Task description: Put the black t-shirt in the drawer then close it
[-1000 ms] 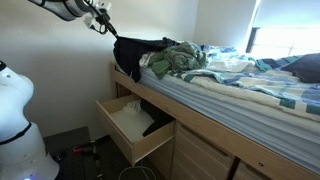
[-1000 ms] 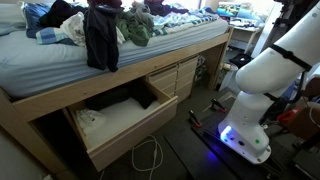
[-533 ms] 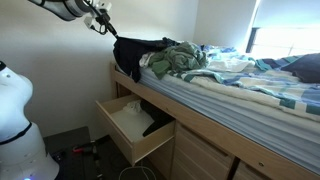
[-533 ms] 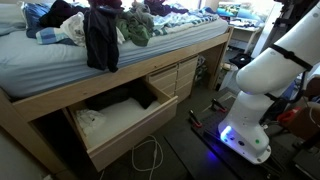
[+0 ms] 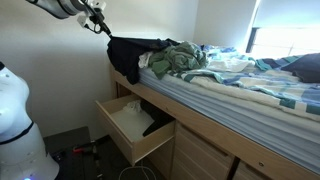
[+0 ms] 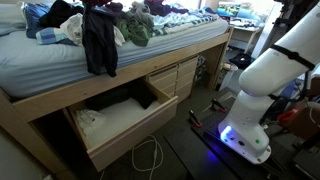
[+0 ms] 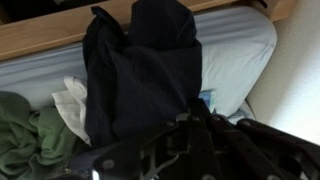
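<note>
My gripper (image 5: 103, 26) is shut on the black t-shirt (image 5: 128, 54) and holds it up at the bed's corner. The shirt hangs down over the bed's edge in both exterior views (image 6: 99, 42). In the wrist view the shirt (image 7: 140, 80) hangs below my dark fingers (image 7: 195, 125) in front of the mattress. The wooden drawer (image 5: 125, 138) under the bed stands pulled open, with white cloth inside (image 6: 110, 115) and a dark item at its back.
A pile of clothes, green (image 5: 175, 60) and white (image 6: 72, 28), lies on the bed. More closed drawers (image 6: 170, 78) are beside the open one. A white robot base (image 6: 262, 90) and cables (image 6: 150, 160) stand on the floor.
My gripper has barely moved, and the black t-shirt hangs over the mattress edge much as before.
</note>
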`<state>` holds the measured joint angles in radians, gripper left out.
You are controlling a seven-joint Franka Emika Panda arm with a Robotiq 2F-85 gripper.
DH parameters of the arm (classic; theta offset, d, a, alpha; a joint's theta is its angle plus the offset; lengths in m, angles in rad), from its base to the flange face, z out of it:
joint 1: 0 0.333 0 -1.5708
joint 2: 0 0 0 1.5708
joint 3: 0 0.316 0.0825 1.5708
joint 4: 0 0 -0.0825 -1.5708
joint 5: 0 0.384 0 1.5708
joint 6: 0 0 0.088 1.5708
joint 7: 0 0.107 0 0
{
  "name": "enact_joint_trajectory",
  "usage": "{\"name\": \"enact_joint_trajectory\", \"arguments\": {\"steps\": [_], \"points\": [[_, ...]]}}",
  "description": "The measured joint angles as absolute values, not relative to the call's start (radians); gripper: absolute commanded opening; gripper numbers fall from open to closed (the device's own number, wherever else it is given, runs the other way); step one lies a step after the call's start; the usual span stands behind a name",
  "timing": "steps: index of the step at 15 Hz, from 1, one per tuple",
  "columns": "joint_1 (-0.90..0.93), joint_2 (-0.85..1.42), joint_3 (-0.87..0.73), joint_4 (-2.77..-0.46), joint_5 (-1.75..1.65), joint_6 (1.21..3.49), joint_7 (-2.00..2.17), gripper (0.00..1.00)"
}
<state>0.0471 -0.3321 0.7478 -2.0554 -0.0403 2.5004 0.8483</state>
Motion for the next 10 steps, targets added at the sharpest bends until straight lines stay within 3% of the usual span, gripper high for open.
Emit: {"name": "enact_joint_trajectory", "arguments": {"steps": [10], "points": [[0.197, -0.454, 0.735, -2.056, -0.033, 2.304, 0.887, 0.0]]}}
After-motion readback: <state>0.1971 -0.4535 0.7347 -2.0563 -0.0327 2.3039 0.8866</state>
